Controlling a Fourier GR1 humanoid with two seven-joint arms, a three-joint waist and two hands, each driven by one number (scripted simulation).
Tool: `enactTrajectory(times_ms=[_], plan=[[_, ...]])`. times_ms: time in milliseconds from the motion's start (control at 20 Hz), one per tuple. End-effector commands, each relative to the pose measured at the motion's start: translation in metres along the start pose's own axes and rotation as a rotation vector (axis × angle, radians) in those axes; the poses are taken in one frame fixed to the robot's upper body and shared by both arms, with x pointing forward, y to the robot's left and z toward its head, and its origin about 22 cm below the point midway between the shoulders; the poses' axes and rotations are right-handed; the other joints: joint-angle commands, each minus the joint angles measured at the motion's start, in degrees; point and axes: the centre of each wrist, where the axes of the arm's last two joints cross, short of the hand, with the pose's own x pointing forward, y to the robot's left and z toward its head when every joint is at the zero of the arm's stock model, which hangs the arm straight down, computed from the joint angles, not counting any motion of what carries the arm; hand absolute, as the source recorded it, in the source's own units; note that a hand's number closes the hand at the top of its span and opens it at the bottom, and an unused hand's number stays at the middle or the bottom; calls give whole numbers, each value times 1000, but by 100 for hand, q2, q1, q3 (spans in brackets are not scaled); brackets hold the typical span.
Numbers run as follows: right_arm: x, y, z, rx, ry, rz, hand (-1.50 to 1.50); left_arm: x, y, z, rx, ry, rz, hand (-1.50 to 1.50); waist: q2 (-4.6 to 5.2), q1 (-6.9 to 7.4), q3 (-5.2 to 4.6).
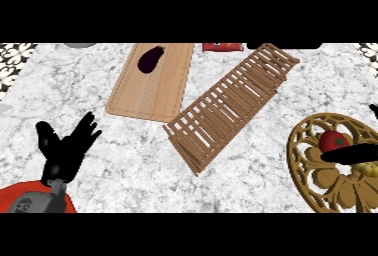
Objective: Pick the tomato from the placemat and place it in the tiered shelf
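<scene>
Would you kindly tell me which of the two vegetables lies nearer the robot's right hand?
The red tomato on the gold placemat, just beside the right hand; the dark eggplant lies far off on the wooden board.

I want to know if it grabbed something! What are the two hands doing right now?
Left hand: open, holding nothing.
Right hand: mostly out of view beside the tomato; open or shut cannot be told.
</scene>
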Motion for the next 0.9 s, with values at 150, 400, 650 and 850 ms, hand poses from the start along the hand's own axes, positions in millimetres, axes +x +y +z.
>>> enactTrajectory(times_ms=[150, 400, 650, 850], plan=[[-7, 1, -22, -32, 116, 28, -150, -4, 5, 7, 10, 71, -3, 0, 40, -1, -49], [-9, 16, -28, -55, 115, 58, -150, -33, 6, 12, 2, 72, 5, 0, 45, 8, -51], [13, 8, -28, -73, 77, 20, -150, -20, 1, -8, 22, 48, 10, 0, 43, -32, -53], [-27, 35, -38, -79, 60, 19, -150, -12, 2, 8, 23, 55, -2, 0, 36, -34, -49]])
